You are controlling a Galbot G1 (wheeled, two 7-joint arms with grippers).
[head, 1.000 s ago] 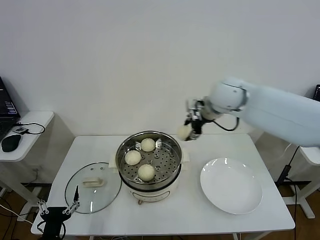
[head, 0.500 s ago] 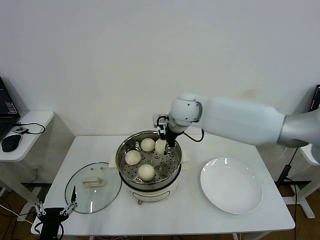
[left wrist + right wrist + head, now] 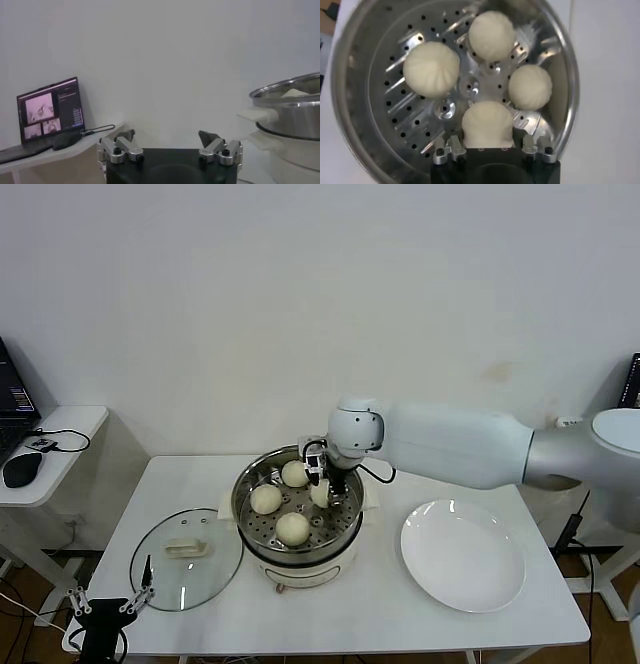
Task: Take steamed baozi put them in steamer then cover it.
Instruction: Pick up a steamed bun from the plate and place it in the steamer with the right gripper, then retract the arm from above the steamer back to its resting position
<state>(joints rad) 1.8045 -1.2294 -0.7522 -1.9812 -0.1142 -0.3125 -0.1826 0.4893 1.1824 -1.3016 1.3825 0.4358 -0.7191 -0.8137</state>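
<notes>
The steamer (image 3: 243, 515) stands mid-table with three steamed baozi on its perforated tray (image 3: 402, 122): one at the back (image 3: 294, 473), one on the left (image 3: 265, 499), one in front (image 3: 292, 528). My right gripper (image 3: 322, 486) reaches down inside the pot at its right side, shut on another baozi (image 3: 487, 124) low over the tray. The other buns (image 3: 431, 68) (image 3: 491, 35) (image 3: 530, 86) lie beyond it. The glass cover (image 3: 212, 572) lies flat left of the steamer. My left gripper (image 3: 112, 604) hangs open by the table's front-left corner, nothing between its fingers (image 3: 129, 136).
A bare white plate (image 3: 462, 556) sits right of the steamer. A side table (image 3: 55, 429) with a mouse and laptop (image 3: 49, 107) stands far left. The steamer's steel wall (image 3: 290, 107) shows at the edge of the left wrist view.
My right arm has swung left from behind the steamer and come down into the pot, carrying the baozi with it. The left arm stays where it was.
</notes>
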